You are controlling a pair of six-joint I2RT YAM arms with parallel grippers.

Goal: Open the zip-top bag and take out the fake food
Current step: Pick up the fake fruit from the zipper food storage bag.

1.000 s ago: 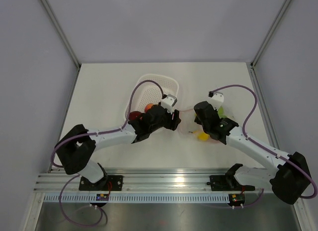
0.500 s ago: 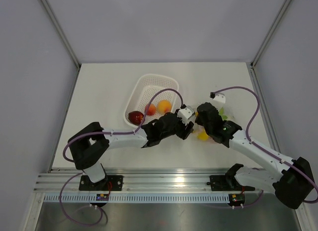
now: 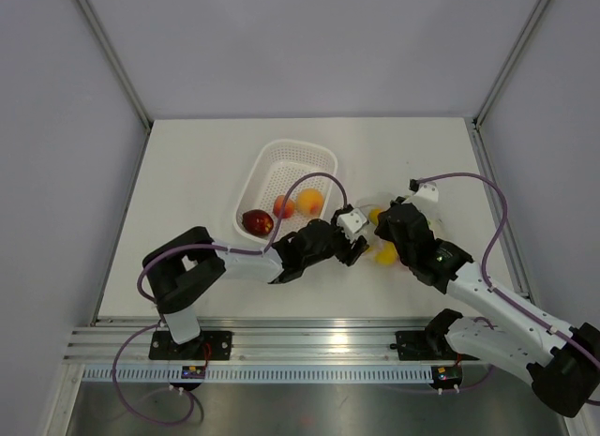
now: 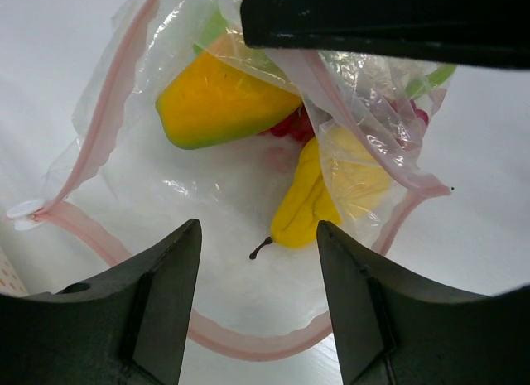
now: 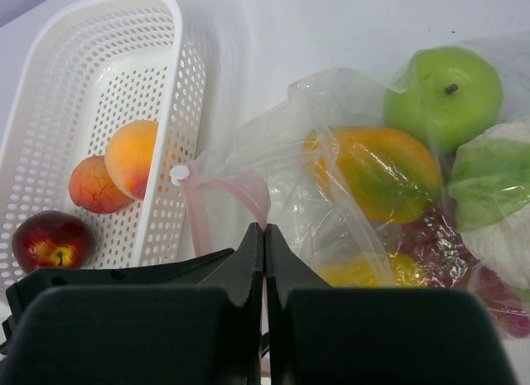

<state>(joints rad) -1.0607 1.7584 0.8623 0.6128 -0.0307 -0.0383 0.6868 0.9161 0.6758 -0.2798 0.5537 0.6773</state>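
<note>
While R gripper (image 5: 265,229) pinches zip-top bag (image 4: 99,128) lip to hold mouth agape, L gripper (image 4: 257,234) sits part-open, empty, aimed at yellow fake food pc (image 4: 302,207) inside

One white perforated basket (image 5: 166,4) is seen, and three fruits are counted in it: one red apple (image 5: 50,240), one peach (image 5: 132,157) and one reddish-orange fruit (image 5: 93,185). One clear zip-top bag (image 5: 273,145) is seen. Five pieces can be made out in it: one green apple (image 5: 443,95), one mango (image 5: 381,170), one yellow piece (image 4: 302,199), one pale leafy piece (image 5: 497,186) and one dark red piece (image 5: 451,236).
</note>
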